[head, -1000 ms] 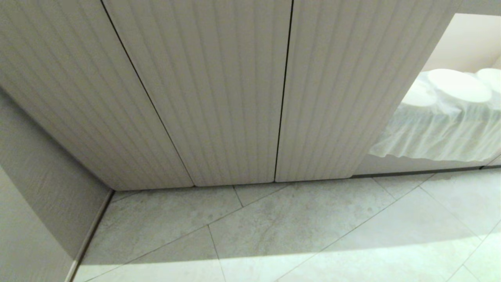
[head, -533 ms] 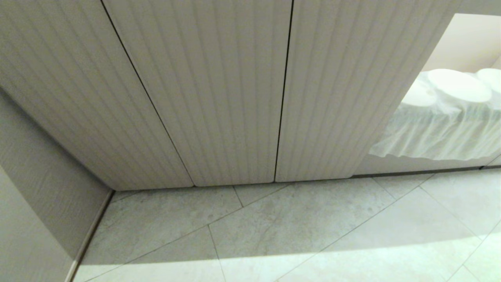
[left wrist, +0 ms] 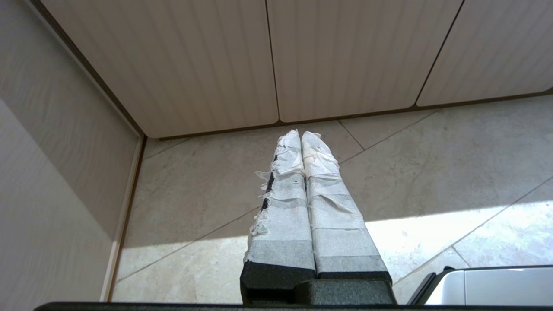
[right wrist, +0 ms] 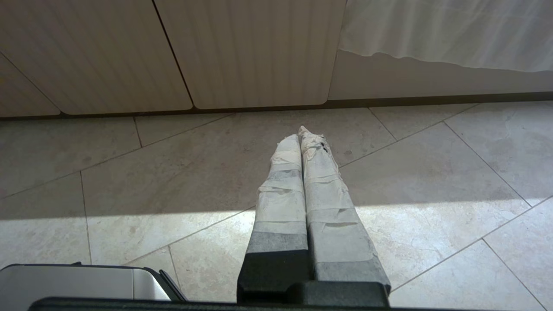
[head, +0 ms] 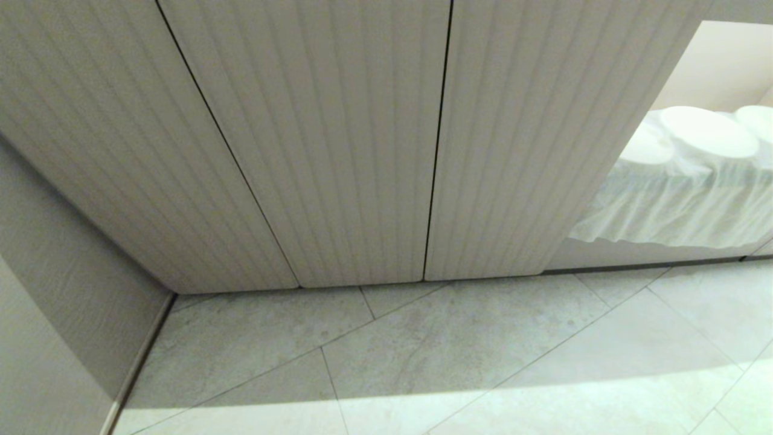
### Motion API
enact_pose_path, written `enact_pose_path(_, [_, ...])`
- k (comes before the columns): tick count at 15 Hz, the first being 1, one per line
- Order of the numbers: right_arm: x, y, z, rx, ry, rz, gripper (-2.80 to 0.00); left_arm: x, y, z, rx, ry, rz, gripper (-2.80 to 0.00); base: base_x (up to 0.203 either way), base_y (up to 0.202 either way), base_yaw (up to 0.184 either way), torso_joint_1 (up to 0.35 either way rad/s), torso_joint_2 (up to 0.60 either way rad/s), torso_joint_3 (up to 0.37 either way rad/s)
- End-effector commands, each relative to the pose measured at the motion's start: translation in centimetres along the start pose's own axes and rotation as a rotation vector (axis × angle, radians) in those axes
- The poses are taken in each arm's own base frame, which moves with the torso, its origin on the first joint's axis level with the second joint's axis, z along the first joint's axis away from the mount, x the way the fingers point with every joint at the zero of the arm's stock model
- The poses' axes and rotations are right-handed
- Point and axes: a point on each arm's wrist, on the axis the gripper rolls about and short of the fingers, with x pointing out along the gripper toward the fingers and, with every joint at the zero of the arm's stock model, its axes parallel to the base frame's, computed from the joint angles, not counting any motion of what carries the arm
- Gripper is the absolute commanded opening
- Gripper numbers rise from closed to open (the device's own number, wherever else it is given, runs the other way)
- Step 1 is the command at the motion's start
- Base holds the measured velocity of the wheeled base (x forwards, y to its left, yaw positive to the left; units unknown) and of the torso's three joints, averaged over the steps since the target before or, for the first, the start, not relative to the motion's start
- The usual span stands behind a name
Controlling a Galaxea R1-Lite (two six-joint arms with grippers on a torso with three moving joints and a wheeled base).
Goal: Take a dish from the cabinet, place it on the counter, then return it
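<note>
Dish unseen: the low beige ribbed-door cabinet [head: 338, 151] is shut. Left pincer [left wrist: 301, 137] and right pincer [right wrist: 304, 134], pressed together and empty, hang parked before the cabinet.

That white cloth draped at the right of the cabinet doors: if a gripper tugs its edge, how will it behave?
The white cloth hangs in soft pleats with a wavy hem, so it is probably floppy and light, bunching rather than sliding flat. Pale round things rest on it, likely dragged or tipped by a tug. The left gripper and right gripper are shut over the floor.
</note>
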Motion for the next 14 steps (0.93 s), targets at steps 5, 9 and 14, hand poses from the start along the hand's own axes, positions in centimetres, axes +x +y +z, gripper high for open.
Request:
enact_pose_path(5, [0.00, 0.00, 0.00, -0.001, 0.000, 0.001, -2.80, 0.00, 0.00, 0.00, 0.000, 0.000, 0.001, -2.80, 0.000, 0.000, 0.000, 0.000, 0.00, 0.000])
enact_pose_path(9, [0.00, 0.00, 0.00, -0.001, 0.000, 0.000, -2.80, 0.00, 0.00, 0.00, 0.000, 0.000, 0.000, -2.80, 0.000, 0.000, 0.000, 0.000, 0.00, 0.000])
enact_pose_path(14, [0.00, 0.00, 0.02, 0.001, -0.002, 0.000, -2.80, 0.00, 0.00, 0.00, -0.002, 0.000, 0.001, -2.80, 0.000, 0.000, 0.000, 0.000, 0.00, 0.000])
